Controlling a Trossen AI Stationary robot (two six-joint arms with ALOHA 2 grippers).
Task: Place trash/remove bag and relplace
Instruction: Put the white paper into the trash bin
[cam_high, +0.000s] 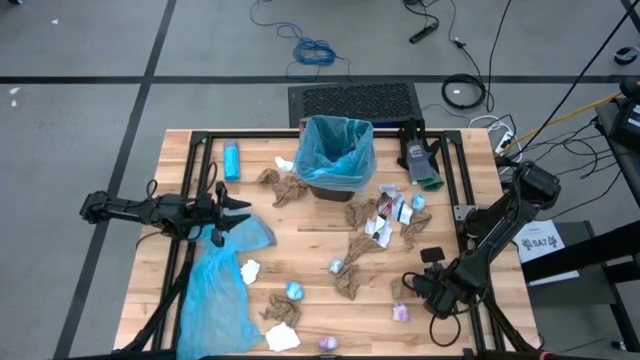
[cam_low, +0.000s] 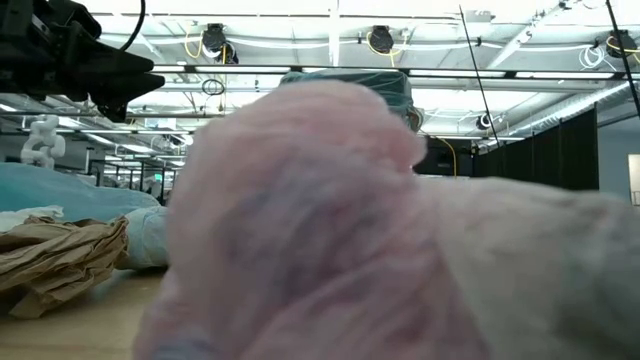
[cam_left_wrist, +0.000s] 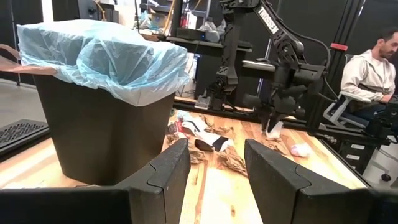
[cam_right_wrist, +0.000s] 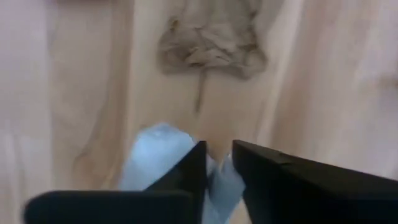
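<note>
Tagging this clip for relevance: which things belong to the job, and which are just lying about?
Job: lined bin; spare blue bag; brown paper wads; light-blue scrap in right gripper.
Lying about: blue oblong; floor cables.

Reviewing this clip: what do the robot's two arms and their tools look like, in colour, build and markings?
Both arms are matte black, built of jointed tubular links. The left arm ends in the left tool, two thick, angular black fingers. The right arm carries white lettering on one link, and black cables run along it. The right tool has the same wedge-shaped black fingers.
</note>
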